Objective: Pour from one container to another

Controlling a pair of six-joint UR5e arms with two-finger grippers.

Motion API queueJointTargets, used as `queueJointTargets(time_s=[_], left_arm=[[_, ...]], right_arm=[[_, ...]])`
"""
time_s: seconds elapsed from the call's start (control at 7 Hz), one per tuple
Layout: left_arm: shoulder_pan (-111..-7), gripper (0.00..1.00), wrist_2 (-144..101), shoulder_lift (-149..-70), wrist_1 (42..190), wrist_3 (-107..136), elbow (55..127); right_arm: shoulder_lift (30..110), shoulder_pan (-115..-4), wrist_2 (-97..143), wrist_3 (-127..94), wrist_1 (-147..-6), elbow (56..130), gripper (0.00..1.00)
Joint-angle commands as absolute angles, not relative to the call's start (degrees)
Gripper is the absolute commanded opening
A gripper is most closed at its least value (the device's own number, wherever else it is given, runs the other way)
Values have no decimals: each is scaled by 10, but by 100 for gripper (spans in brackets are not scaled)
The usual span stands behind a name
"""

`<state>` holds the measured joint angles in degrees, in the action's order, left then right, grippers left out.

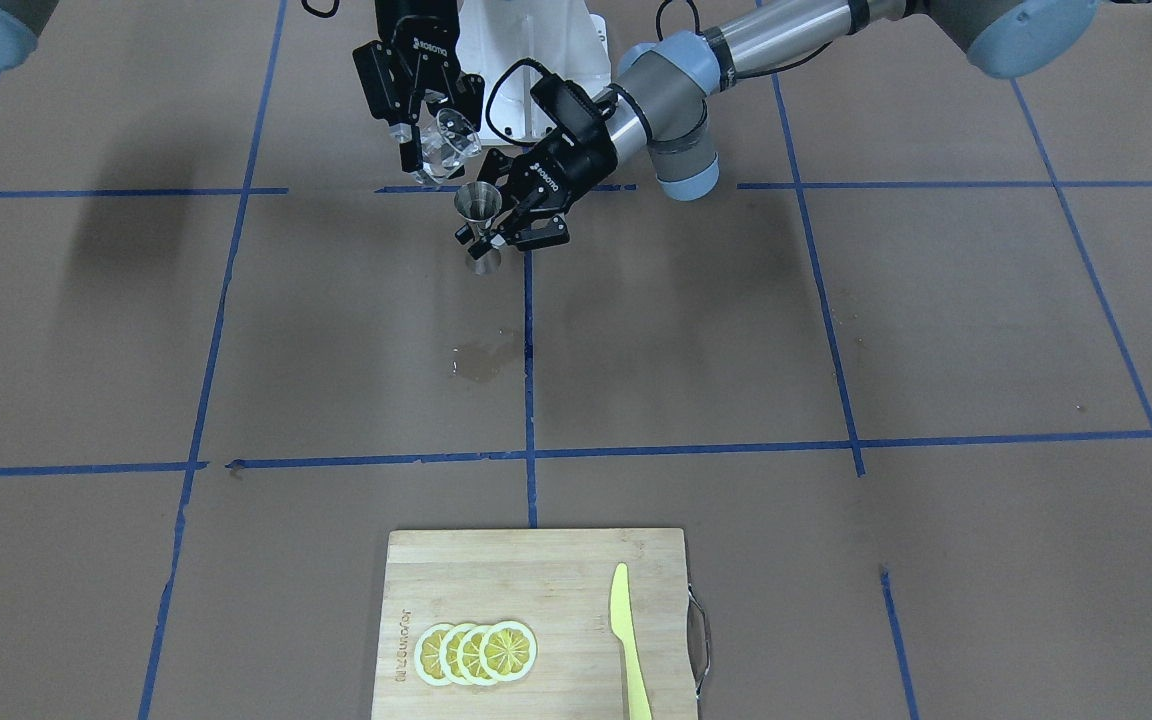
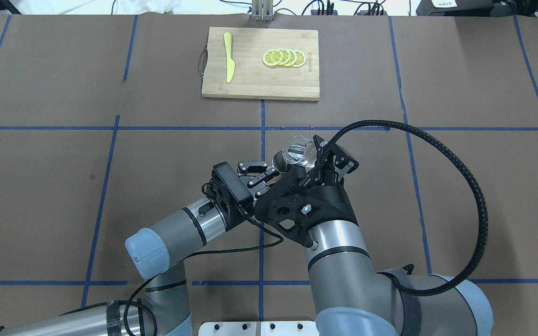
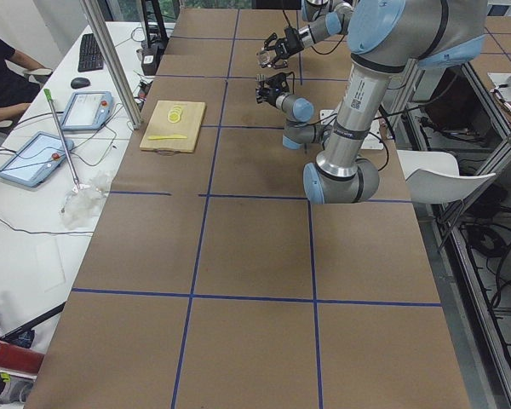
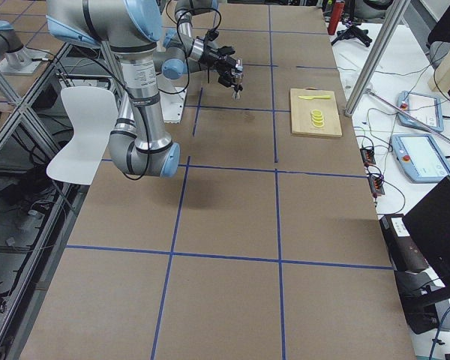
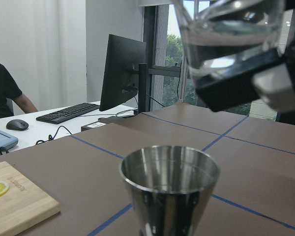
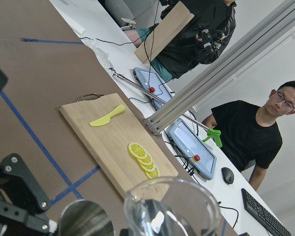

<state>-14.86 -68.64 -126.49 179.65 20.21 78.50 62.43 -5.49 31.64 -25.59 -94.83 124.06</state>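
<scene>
While both vessels are already in hand and brought together, the pouring itself seems to me only at its start. The right pincer (image 1: 436, 145) is clamped on the sides of the glass cup (image 2: 296, 150) and holds it in the air, tilted, with its lip just above the open mouth of the jigger (image 1: 477, 205). The left pincer (image 1: 492, 237) is closed on the narrow waist of the jigger and keeps it upright, directly under the cup, near the robot's side of the bench (image 1: 836, 330). Its foot does not touch the bench. In the left wrist view the cup holds clear liquid, and no stream is visible between the two vessels. The inside of the jigger is shiny, so I cannot say if any liquid is in it. A wet mark (image 1: 481, 362) lies on the bench, apart from the jigger, on the side toward the cutting board (image 1: 536, 560). What is left, in my judgement: to tilt the cup more until the liquid runs into the jigger, then to bring the cup upright again.
</scene>
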Motion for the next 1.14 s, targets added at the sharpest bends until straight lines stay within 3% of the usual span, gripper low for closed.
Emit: queueJointTargets(time_s=[0.0,1.0], left_arm=[[-149,0,-686,-1266,1796,203,785],[-149,0,-686,-1265,1796,202,785]], right_arm=[[621,-56,316,-231,-966,1242,0],[620,-58,316,-172,-996,1253,0]])
